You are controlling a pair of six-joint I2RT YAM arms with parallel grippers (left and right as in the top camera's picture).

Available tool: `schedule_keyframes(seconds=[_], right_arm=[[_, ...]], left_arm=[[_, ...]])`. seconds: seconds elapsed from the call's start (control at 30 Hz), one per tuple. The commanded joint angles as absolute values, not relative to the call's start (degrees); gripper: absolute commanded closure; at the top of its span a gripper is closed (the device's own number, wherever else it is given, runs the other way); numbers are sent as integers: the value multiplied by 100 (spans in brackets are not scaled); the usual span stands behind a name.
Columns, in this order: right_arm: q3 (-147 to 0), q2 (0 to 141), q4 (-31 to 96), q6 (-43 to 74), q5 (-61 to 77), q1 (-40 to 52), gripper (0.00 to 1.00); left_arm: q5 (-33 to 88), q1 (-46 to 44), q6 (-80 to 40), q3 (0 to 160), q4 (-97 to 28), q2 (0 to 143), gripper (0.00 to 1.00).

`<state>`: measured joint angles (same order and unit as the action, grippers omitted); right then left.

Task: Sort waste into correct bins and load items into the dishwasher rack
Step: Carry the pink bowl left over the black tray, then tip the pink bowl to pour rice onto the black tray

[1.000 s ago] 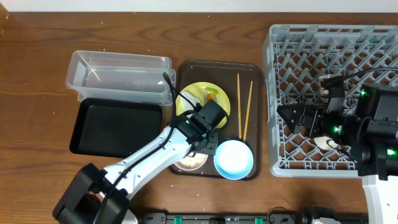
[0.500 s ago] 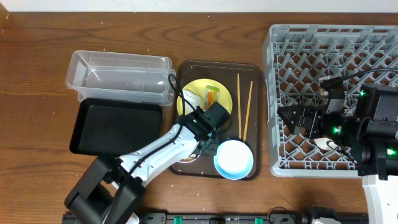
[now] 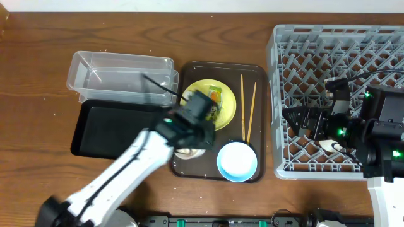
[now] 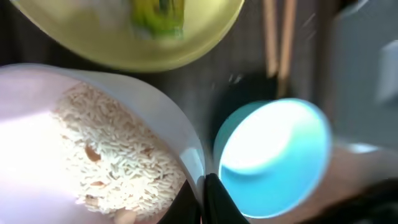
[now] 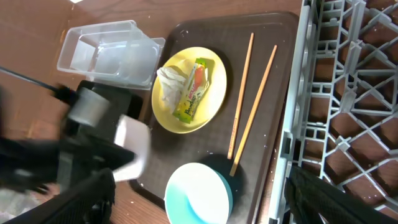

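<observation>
The table [image 3: 38, 75] is of dark brown wood with a long grain running from side to side, and it fills nearly the whole overhead view. The wood shows widely to the left of the left hand [image 3: 191, 140] and behind it, under an even light. A narrow band of the same wood shows between the left hand and the right hand [image 3: 289, 116]. Far behind both hands a thin pale strip [image 3: 189, 5] runs along the back edge; whether it is wall or floor I cannot tell.

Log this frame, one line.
left tool: shut on white bowl, rice inside | right tool: open over rack | wrapper, tissue: on plate
</observation>
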<state>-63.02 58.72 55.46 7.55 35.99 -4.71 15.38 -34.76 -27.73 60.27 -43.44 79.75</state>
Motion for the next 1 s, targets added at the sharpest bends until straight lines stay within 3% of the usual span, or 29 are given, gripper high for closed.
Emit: schedule_keyframes(seconds=[0.0,0.33,0.5,0.7,0.9,0.97], right_arm=[[-6396,5885,5553,676,3581,-368,14],[-6396,5885,5553,676,3581,-366,14],[-6396,5883,5553,679,3583,-368,14],[-6396,5883,5671,676,3581,-368,15],[-6396,5883,5695,676,3581,-368,14],[-6396,5883,5695,676,3581,-368,15]], left_arm=[[2679,-2571,-2165,6173,-4495,7548,94],[6534,1015,287,5734,-5376,7863,94],[8182,2093,1232,5371,-5502,8613,94],[9015,2738,1302,5325,-5478,9275,94],[9011,3087,1236,5325,-5472,9288,94],[8493,3135,1129,5325,-5100,9303,94]])
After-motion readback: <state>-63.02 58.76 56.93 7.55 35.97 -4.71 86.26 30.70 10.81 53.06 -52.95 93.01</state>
